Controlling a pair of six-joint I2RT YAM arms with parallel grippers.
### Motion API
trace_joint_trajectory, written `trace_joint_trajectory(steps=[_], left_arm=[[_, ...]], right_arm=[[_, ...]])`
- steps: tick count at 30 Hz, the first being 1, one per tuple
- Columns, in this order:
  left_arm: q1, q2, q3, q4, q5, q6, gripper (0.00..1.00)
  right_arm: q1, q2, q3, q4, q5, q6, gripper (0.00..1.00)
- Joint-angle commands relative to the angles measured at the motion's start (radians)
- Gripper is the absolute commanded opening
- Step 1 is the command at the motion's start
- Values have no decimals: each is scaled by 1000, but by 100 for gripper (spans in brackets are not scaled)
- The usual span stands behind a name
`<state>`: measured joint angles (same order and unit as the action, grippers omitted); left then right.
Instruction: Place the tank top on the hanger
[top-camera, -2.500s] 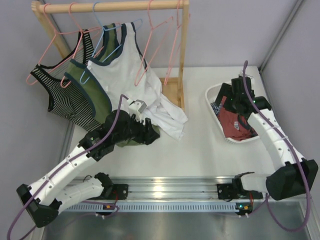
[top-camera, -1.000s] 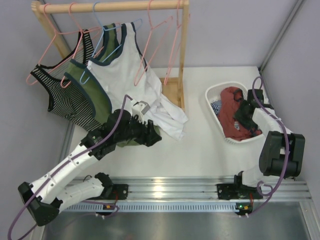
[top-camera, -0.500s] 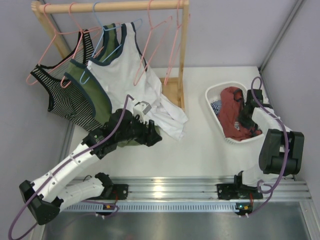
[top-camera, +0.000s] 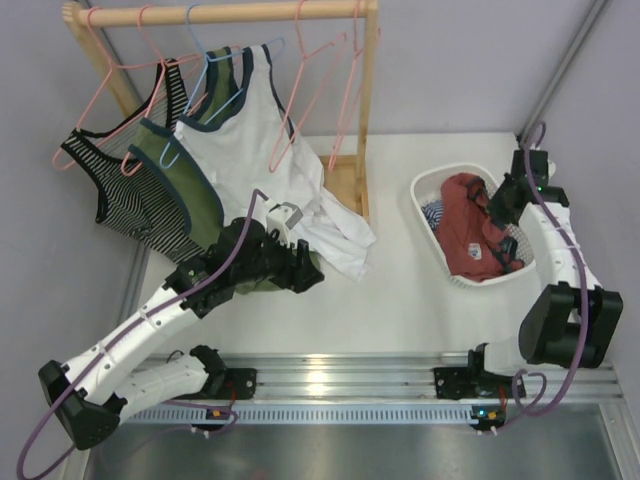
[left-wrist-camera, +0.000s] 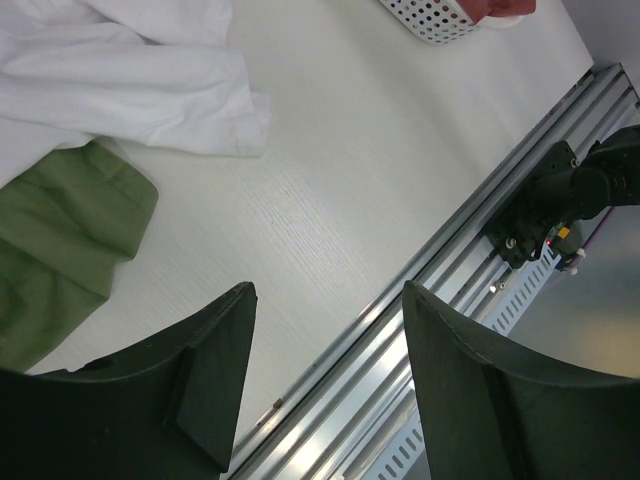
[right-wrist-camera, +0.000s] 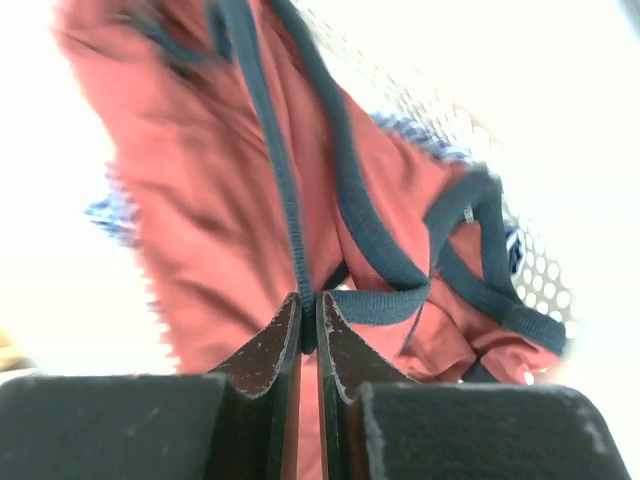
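i hold right gripper (right-wrist-camera: 308, 312) pinched shut on tank top (right-wrist-camera: 200, 200) by navy trim, heaped in basket (top-camera: 420, 183): strap edge gives firm lift. left gripper (left-wrist-camera: 328, 292) gapes empty, well left of basket, kept free.

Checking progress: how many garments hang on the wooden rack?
3: a striped tank top at the left, an olive-green tank top beside it, a white tank top on the right. Others could be hidden behind them.

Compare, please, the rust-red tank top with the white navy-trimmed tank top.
The rust-red tank top lies bunched in the white perforated basket; the white tank top hangs on a light blue wire hanger. The right gripper pinches the red one's trim; nothing grips the white one. Both are sleeveless with navy trim.
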<state>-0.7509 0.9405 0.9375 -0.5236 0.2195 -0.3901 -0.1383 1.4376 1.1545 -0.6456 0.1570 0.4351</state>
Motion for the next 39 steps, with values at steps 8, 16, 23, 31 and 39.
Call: trace_joint_trajectory(steps=[8, 16, 23, 31, 39], left_arm=[[-4, -3, 44, 51, 4, -10, 66], [-4, -16, 63, 66, 14, -26, 67], [-4, -16, 84, 203, 27, -70, 70], [-11, 3, 149, 323, -63, -105, 69], [-11, -210, 81, 205, -334, -102, 68]], right_arm=[[114, -132, 493, -187, -117, -9, 0], [299, -138, 786, -255, -139, 33, 0], [465, -117, 910, -276, -139, 65, 0], [822, -95, 762, -227, -102, 64, 0], [1125, -98, 470, -69, -68, 108, 0]])
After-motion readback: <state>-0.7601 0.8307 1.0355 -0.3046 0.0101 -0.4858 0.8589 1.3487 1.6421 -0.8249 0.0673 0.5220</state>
